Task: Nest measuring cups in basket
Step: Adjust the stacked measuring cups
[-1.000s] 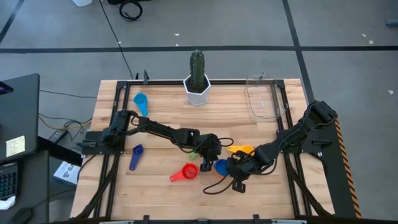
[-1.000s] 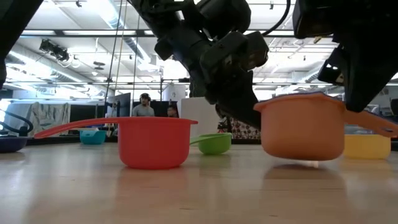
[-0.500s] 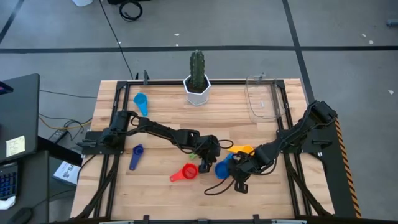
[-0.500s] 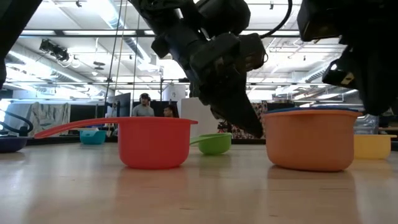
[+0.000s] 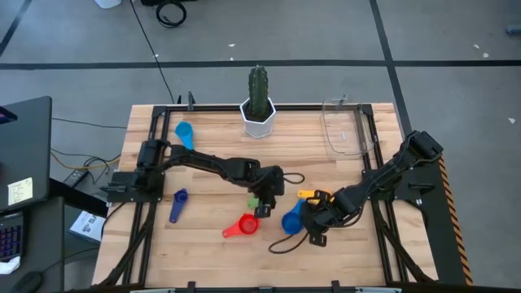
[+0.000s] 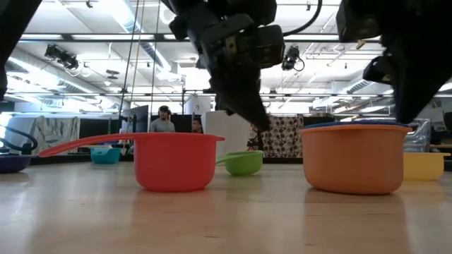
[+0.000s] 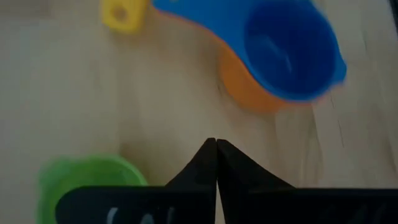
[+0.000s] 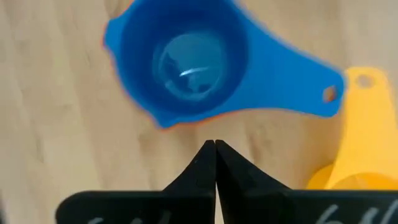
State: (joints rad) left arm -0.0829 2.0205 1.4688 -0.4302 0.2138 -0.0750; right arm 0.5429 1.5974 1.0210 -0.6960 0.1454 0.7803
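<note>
On the table [image 5: 212, 159], going left to right, seven cups can be counted. A light blue cup [image 5: 184, 132] lies far left and a purple cup [image 5: 177, 204] near left, both well apart from the rest. Then come the red cup [image 5: 243, 225], the green cup [image 5: 255, 200] partly hidden under the left gripper [image 5: 269, 198], the blue cup [image 5: 292, 221] seated inside the orange cup [image 6: 351, 156], and the yellow cup [image 5: 313, 195]. There is one basket [image 5: 346, 127], empty at the far right, and one cactus pot [image 5: 258, 116] at the far middle.

The left gripper is pinched together on nothing, above the table between the green cup and the blue-in-orange pair. The right gripper [image 5: 317, 218] is likewise closed and empty, just beside that pair.

The risks, as I judge them: closed fingers dropping near the pair could knock the blue cup out of the orange one, or push the stack away. With both arms crowded round the same spot, they could bump each other. The yellow cup, close to the right gripper, could get shoved aside.
</note>
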